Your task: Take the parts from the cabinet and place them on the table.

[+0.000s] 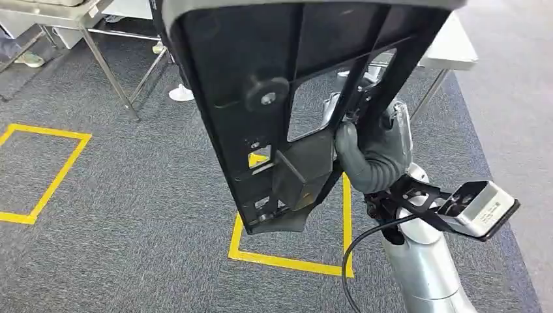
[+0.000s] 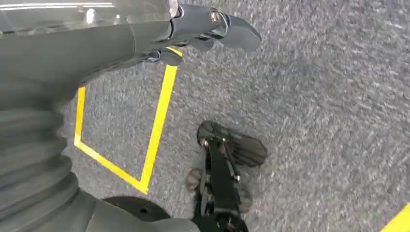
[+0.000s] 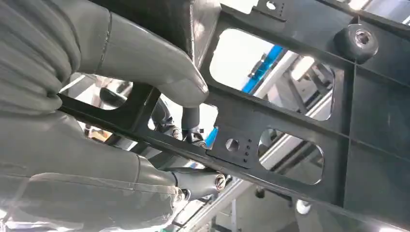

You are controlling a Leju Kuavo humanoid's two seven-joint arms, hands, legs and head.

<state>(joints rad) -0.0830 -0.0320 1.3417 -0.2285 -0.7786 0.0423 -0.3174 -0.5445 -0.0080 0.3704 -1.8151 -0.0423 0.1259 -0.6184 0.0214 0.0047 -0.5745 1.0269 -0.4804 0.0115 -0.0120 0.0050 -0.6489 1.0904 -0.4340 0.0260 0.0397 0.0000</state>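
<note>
Black frame part (image 1: 274, 85) held up close before the head camera, above grey carpet (image 1: 130, 195).
Right hand (image 1: 375, 156) grips one of its bars, thumb and fingers (image 3: 191, 181) closed around it. Left hand (image 2: 208, 26) hangs over the floor, fingers loosely apart, holding nothing. Yellow tape squares (image 1: 287, 261) mark the carpet; a metal-legged surface (image 1: 450, 49) stands behind.
</note>
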